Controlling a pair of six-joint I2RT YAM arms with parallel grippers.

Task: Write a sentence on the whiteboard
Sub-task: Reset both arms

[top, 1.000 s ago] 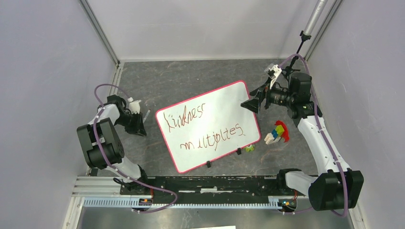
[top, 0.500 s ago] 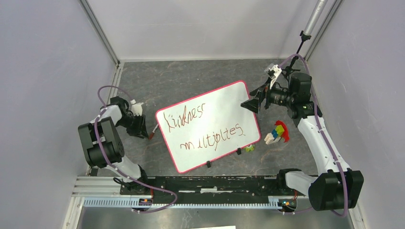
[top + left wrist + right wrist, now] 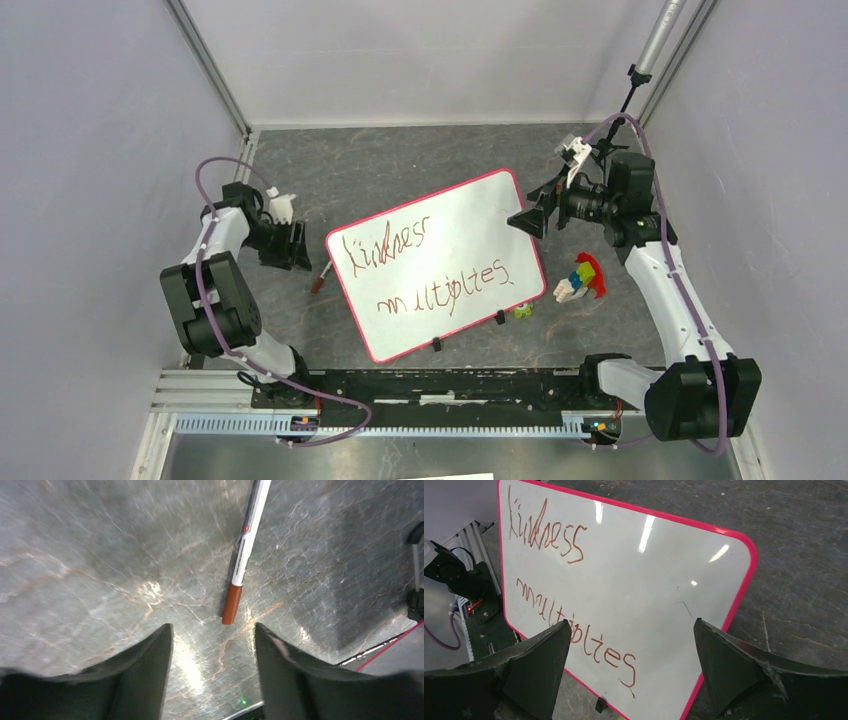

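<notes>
The whiteboard (image 3: 455,240) lies tilted on the table, pink-bordered, with the sentence (image 3: 430,272) in reddish-brown on two lines. The right wrist view shows the whiteboard (image 3: 664,570) and the sentence (image 3: 546,532) close up. My left gripper (image 3: 296,246) is open just left of the board, with nothing between its fingers. A white marker (image 3: 248,535) with a brown cap lies loose on the table ahead of the left gripper (image 3: 214,628). The same marker (image 3: 322,277) rests by the board's left edge. My right gripper (image 3: 528,215) hovers open over the board's far right corner, and in its own view the right gripper (image 3: 631,621) holds nothing.
A colourful block toy (image 3: 580,277) sits right of the board, and a small green object (image 3: 522,311) at the near edge of the board. Two black clips (image 3: 436,345) are on its near edge. A metal rail (image 3: 430,385) runs along the near table edge, and walls close in on both sides.
My left gripper has opened and let go of the marker, which now lies on the table. The left gripper has drawn back from it. The right arm has barely moved.
</notes>
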